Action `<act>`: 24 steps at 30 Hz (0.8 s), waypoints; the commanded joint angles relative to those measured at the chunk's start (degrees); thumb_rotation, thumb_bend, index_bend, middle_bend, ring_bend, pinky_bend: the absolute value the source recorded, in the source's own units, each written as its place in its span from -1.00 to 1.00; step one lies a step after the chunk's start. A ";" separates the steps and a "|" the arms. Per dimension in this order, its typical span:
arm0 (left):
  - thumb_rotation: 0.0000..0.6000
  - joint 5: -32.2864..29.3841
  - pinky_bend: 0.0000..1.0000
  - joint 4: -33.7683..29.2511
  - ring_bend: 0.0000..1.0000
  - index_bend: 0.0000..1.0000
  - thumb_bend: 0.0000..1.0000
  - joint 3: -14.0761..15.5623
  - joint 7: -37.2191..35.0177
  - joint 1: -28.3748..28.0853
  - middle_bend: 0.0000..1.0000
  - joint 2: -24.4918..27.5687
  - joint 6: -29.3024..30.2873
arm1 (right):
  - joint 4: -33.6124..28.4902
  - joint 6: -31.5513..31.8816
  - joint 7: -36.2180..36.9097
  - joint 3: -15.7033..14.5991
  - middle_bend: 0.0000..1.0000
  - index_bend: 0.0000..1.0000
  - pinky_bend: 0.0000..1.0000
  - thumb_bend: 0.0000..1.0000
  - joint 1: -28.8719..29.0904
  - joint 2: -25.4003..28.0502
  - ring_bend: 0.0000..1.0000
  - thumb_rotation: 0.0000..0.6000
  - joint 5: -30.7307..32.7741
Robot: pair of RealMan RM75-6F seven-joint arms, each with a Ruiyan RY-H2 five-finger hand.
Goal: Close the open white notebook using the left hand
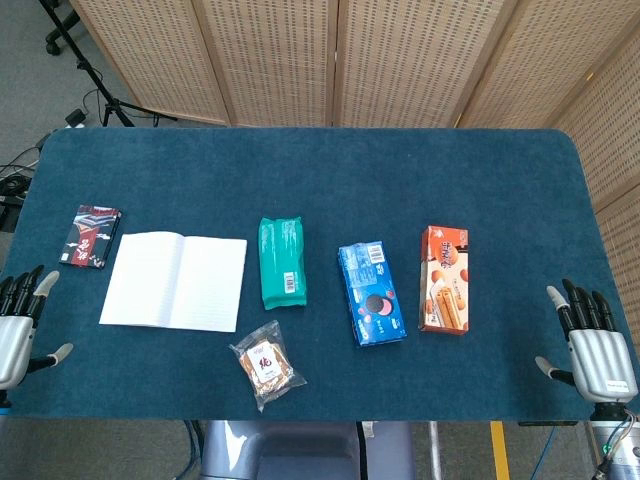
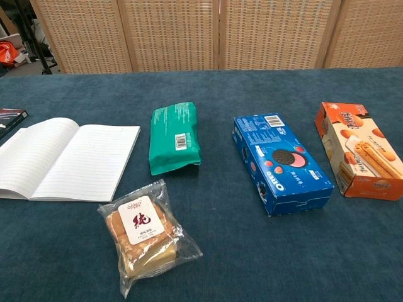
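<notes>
The white notebook (image 1: 175, 281) lies open and flat on the blue table, left of centre, its lined pages facing up; the chest view shows it at the left edge as notebook (image 2: 66, 158). My left hand (image 1: 18, 322) hovers at the table's near left edge, fingers apart, holding nothing, a short way left of the notebook. My right hand (image 1: 594, 342) is at the near right edge, fingers spread and empty. Neither hand appears in the chest view.
A dark red-and-black packet (image 1: 91, 236) lies just left of the notebook. To its right sit a green pouch (image 1: 282, 261), a clear bag of pastry (image 1: 266, 364), a blue cookie box (image 1: 371, 292) and an orange biscuit box (image 1: 445, 278).
</notes>
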 commanded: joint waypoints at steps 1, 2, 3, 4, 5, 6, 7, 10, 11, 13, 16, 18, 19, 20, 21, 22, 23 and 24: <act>1.00 0.01 -1.00 0.00 -1.00 -1.00 -1.00 0.03 0.04 0.00 -1.00 0.00 -0.03 | -0.01 0.01 0.01 0.00 -1.00 -0.89 -1.00 -0.83 -0.02 0.03 -1.00 1.00 0.01; 1.00 0.02 -1.00 0.02 -1.00 -1.00 -1.00 0.04 0.09 -0.01 -1.00 -0.02 -0.07 | -0.03 0.02 0.01 0.00 -1.00 -0.89 -1.00 -0.84 -0.03 0.04 -1.00 1.00 0.02; 1.00 -0.01 -1.00 0.06 -1.00 -1.00 -1.00 0.08 0.14 -0.03 -1.00 -0.04 -0.17 | -0.08 0.03 0.02 0.01 -1.00 -0.89 -1.00 -0.84 -0.03 0.05 -1.00 1.00 0.00; 1.00 -0.08 -1.00 0.08 -1.00 -1.00 -1.00 0.09 0.15 -0.07 -1.00 -0.05 -0.30 | -0.08 0.06 -0.01 0.01 -1.00 -0.89 -1.00 -0.83 -0.04 0.07 -1.00 1.00 -0.01; 1.00 -0.16 -1.00 0.08 -1.00 -1.00 -1.00 0.09 0.14 -0.07 -1.00 -0.04 -0.37 | -0.07 0.08 -0.06 -0.01 -1.00 -0.89 -1.00 -0.83 -0.06 0.07 -1.00 1.00 -0.01; 1.00 -0.20 -1.00 0.07 -1.00 -1.00 -1.00 0.07 0.12 -0.06 -1.00 -0.02 -0.35 | -0.13 0.06 -0.09 -0.01 -1.00 -0.89 -1.00 -0.83 -0.07 0.07 -1.00 1.00 0.01; 1.00 -0.16 -1.00 0.11 -1.00 -1.00 -1.00 0.05 0.09 -0.06 -1.00 -0.03 -0.29 | -0.27 0.06 -0.04 -0.02 -1.00 -0.89 -1.00 -0.83 -0.06 0.09 -1.00 1.00 -0.02; 1.00 0.03 -1.00 0.19 -1.00 -1.00 -1.00 0.06 -0.20 -0.14 -1.00 -0.04 -0.34 | -0.51 0.24 0.04 -0.03 -1.00 -0.89 -1.00 -0.84 -0.08 0.13 -1.00 1.00 -0.28; 1.00 0.03 -1.00 0.22 -1.00 -1.00 -1.00 0.06 -0.32 -0.20 -1.00 -0.04 -0.44 | -0.53 0.32 -0.03 -0.03 -1.00 -0.89 -1.00 -0.84 -0.08 0.11 -1.00 1.00 -0.37; 1.00 0.03 -1.00 0.40 -1.00 -1.00 -1.00 0.05 -0.41 -0.34 -1.00 -0.13 -0.68 | -0.44 0.34 -0.31 -0.04 -1.00 -0.89 -1.00 -0.83 -0.06 0.04 -1.00 1.00 -0.44; 1.00 0.02 -1.00 0.64 -1.00 -1.00 -1.00 0.14 -0.36 -0.46 -1.00 -0.30 -0.98 | -0.42 0.23 -0.51 0.04 -1.00 -0.89 -1.00 -0.83 -0.06 -0.01 -1.00 1.00 -0.12; 1.00 -0.03 -1.00 0.77 -1.00 -1.00 -1.00 0.18 -0.37 -0.51 -1.00 -0.39 -1.14 | -0.45 0.19 -0.41 0.14 -1.00 -0.89 -1.00 -0.82 -0.07 0.02 -1.00 1.00 0.11; 1.00 -0.09 -1.00 0.84 -1.00 -1.00 -1.00 0.17 -0.38 -0.53 -1.00 -0.39 -1.19 | -0.41 0.22 -0.34 0.21 -1.00 -0.89 -1.00 -0.82 -0.07 0.03 -1.00 1.00 0.20; 1.00 -0.14 -1.00 0.90 -1.00 -1.00 -1.00 0.10 -0.39 -0.54 -1.00 -0.39 -1.15 | -0.34 0.21 -0.34 0.21 -1.00 -0.89 -1.00 -0.82 -0.08 0.01 -1.00 1.00 0.21; 1.00 -0.19 -1.00 0.91 -1.00 -1.00 -1.00 0.06 -0.39 -0.53 -1.00 -0.40 -1.11 | -0.29 0.16 -0.38 0.17 -1.00 -0.89 -1.00 -0.82 -0.07 0.00 -1.00 1.00 0.20; 1.00 -0.27 -1.00 0.89 -1.00 -1.00 -1.00 0.04 -0.40 -0.53 -1.00 -0.39 -1.14 | -0.25 -0.02 -0.55 0.02 -1.00 -0.89 -1.00 -0.82 -0.04 -0.03 -1.00 1.00 0.10; 1.00 -0.34 -1.00 0.83 -1.00 -1.00 -1.00 0.06 -0.37 -0.53 -1.00 -0.38 -1.19 | -0.24 -0.08 -0.59 -0.02 -1.00 -0.89 -1.00 -0.82 -0.02 -0.06 -1.00 1.00 0.08; 1.00 -0.34 -1.00 0.80 -1.00 -1.00 -1.00 0.08 -0.31 -0.53 -1.00 -0.37 -1.22 | -0.23 -0.15 -0.59 -0.05 -1.00 -0.89 -1.00 -0.82 0.00 -0.07 -1.00 1.00 0.08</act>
